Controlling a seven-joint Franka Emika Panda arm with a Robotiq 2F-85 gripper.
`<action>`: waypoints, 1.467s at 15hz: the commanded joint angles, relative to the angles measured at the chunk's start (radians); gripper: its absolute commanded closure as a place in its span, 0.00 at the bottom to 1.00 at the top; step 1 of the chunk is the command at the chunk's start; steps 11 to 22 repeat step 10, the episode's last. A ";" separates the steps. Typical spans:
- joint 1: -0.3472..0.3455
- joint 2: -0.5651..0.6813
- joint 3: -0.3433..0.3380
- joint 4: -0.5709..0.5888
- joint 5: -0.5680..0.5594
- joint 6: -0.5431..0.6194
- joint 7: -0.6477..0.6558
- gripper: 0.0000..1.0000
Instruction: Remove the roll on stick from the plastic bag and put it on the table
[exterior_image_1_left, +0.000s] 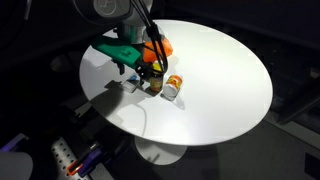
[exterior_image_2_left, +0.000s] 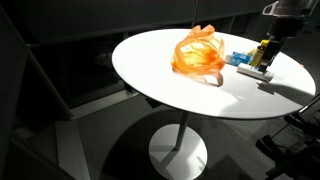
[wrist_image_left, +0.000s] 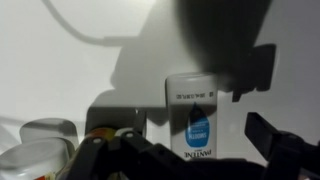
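Gripper (exterior_image_1_left: 150, 68) is low over the round white table (exterior_image_1_left: 225, 95). Its fingers (wrist_image_left: 280, 150) are spread wide and released, gripping nothing. A white Pantene pack (wrist_image_left: 196, 120) lies flat on the table just ahead of the fingers. The roll-on stick (exterior_image_1_left: 173, 87), a small cylinder, lies on its side on the table just beside the gripper, outside the bag. A blue packet (exterior_image_1_left: 118, 48) is near. The crumpled orange plastic bag (exterior_image_2_left: 198, 52) sits farther back.

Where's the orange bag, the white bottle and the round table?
orange bag (exterior_image_2_left: 198, 55), exterior view, middle of its crinkled body.
white bottle (wrist_image_left: 196, 127), wrist view, on its blue label.
round table (exterior_image_2_left: 150, 80), exterior view, bare top near the bag.
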 joint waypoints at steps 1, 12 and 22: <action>-0.005 -0.036 -0.002 0.037 -0.066 -0.079 0.071 0.00; -0.003 -0.026 0.003 0.088 -0.101 -0.126 0.114 0.00; -0.003 -0.026 0.003 0.088 -0.101 -0.126 0.114 0.00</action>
